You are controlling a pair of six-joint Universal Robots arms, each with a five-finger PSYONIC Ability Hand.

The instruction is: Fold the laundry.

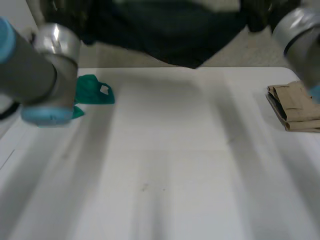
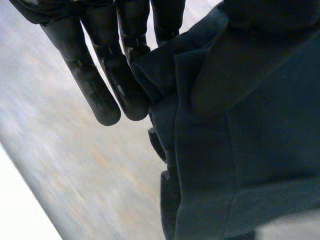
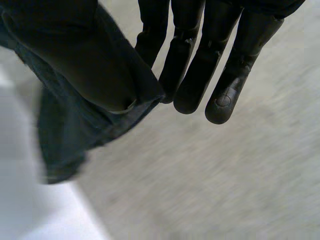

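Left hand (image 2: 102,75) pinches a fold of the dark garment (image 1: 165,35) between thumb and straight fingers; right hand (image 3: 220,70) does likewise. Garment hangs at the worktop's (image 1: 175,165) far edge. Risk: shallow pinches slip, cloth drops off.

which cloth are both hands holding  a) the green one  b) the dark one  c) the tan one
b: the left hand and right hand each pinch the dark garment, while the green cloth and tan cloth lie on the table.
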